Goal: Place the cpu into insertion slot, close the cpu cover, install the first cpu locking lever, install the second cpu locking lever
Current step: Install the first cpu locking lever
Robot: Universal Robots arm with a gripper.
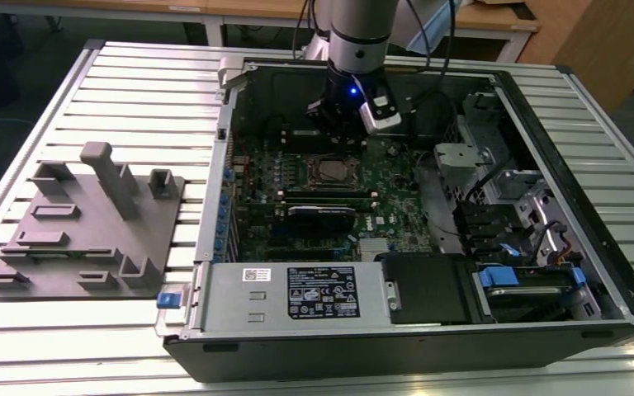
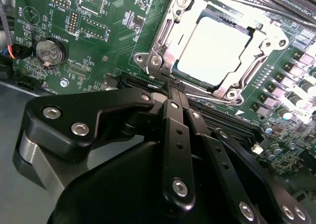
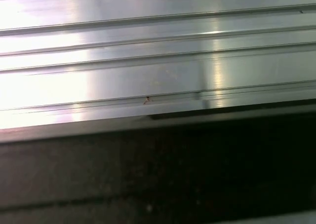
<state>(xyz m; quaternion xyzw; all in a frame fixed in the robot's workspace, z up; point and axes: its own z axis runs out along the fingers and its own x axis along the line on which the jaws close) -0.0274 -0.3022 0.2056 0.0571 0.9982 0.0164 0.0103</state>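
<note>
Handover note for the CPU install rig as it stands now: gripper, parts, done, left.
Gripper: fingers together, holding nothing, tips right beside the edge of the socket frame.
The cpu is seated in the insertion slot on the green motherboard.
The cpu cover lies down around the chip, silver top showing through its cut-out.
Done: cpu placed, cover closed.
Left: I cannot tell whether either locking lever is latched; check both before moving on.

Setting: robotics lab or workshop. Evidence: ribbed aluminium worktable (image 1: 96, 74); opened computer case (image 1: 405, 330) exposing green circuit board (image 1: 295, 177); grey parts fixture (image 1: 86, 223); robot arm (image 1: 359, 33); wooden desks (image 1: 494, 21) behind.
</note>
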